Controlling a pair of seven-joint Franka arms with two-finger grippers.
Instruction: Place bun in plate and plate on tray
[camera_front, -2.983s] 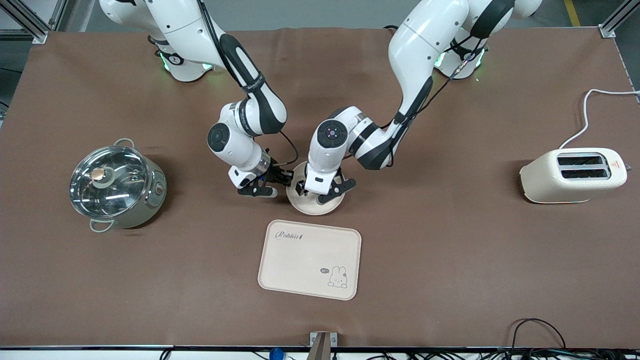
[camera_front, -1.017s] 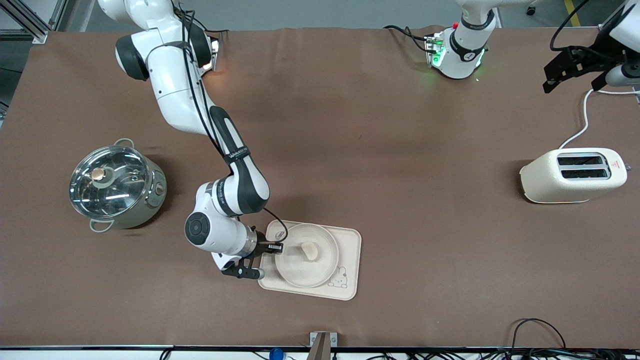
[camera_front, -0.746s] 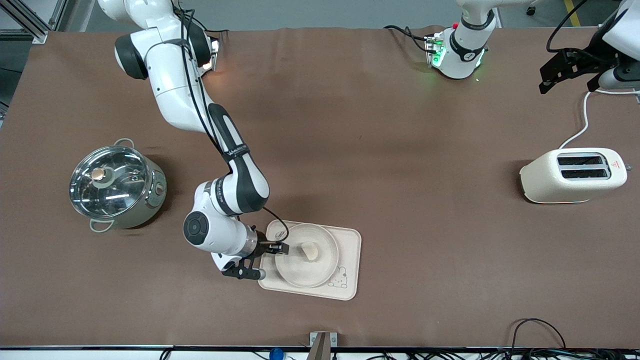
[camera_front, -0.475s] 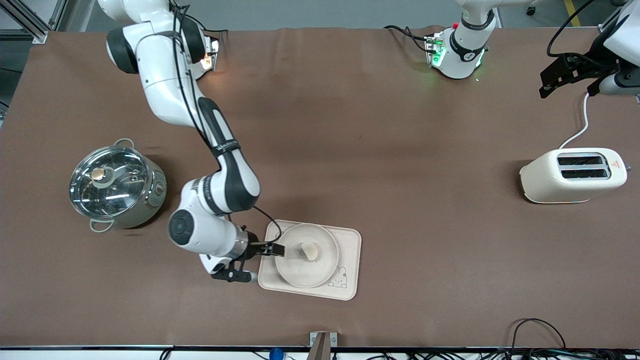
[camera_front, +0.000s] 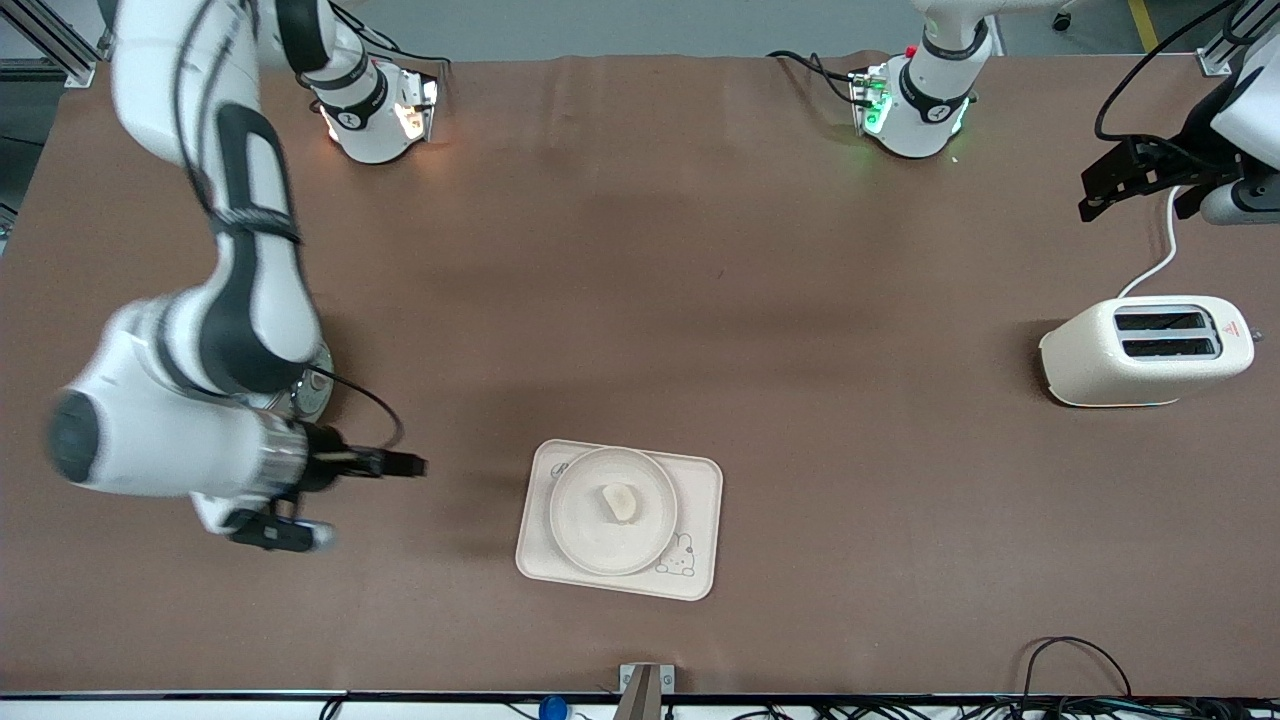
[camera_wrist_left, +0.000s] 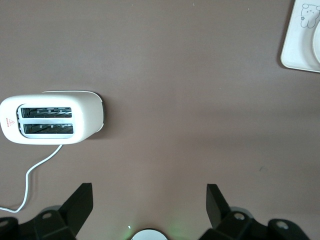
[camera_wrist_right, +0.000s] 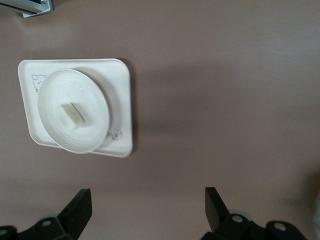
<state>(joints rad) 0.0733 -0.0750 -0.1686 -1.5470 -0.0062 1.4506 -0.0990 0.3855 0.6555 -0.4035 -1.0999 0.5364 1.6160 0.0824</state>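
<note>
Small pale cream bun (camera_front: 619, 502) sits in round cream-white plate (camera_front: 580, 535), which rests on cream rectangular rabbit-print tray (camera_front: 699, 478). Right gripper (camera_front: 340, 497) hangs over bare table beside the tray, fingers spread, empty. Left gripper (camera_front: 1143, 180) waits above the toaster's (camera_front: 1145, 351) end, fingers spread.

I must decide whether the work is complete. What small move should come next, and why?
Probably only a small retreat: the right gripper, open and holding nothing, should go on up toward its base. The bun lies in the plate, and the plate sits on the tray, so nothing seems left to place. The left gripper waits, open, above the toaster's end of the table.
</note>
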